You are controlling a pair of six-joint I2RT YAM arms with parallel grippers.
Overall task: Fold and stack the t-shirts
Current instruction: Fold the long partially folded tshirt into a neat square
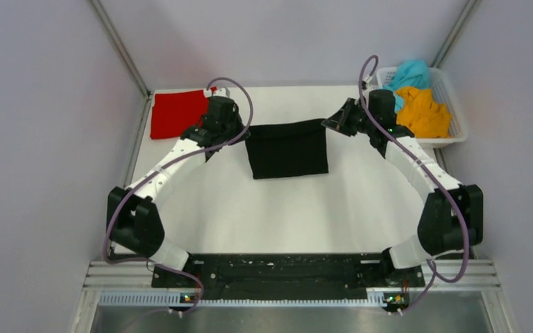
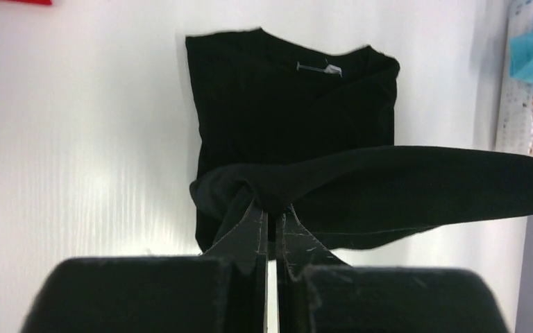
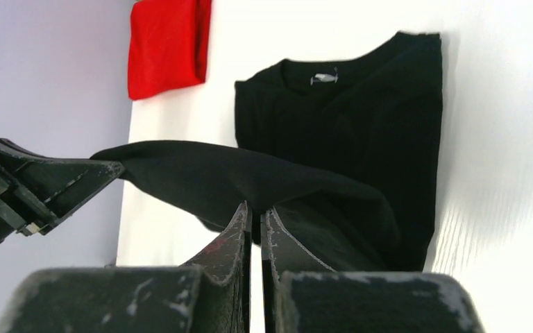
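The black t-shirt (image 1: 288,149) lies partly folded at the middle back of the table, its far edge lifted and stretched between my two grippers. My left gripper (image 1: 239,132) is shut on its left corner; in the left wrist view (image 2: 272,208) the cloth (image 2: 298,125) bunches at the fingertips. My right gripper (image 1: 330,125) is shut on the right corner; it shows in the right wrist view (image 3: 255,211) with the shirt (image 3: 361,132) below. The red t-shirt (image 1: 177,113) lies folded at the back left. The orange t-shirt (image 1: 423,111) and the teal t-shirt (image 1: 409,73) sit crumpled in the basket.
A white plastic mesh basket (image 1: 458,118) stands at the back right corner, next to the right arm. Grey walls close in both sides and the back. A black mounting rail (image 1: 271,267) runs along the near edge.
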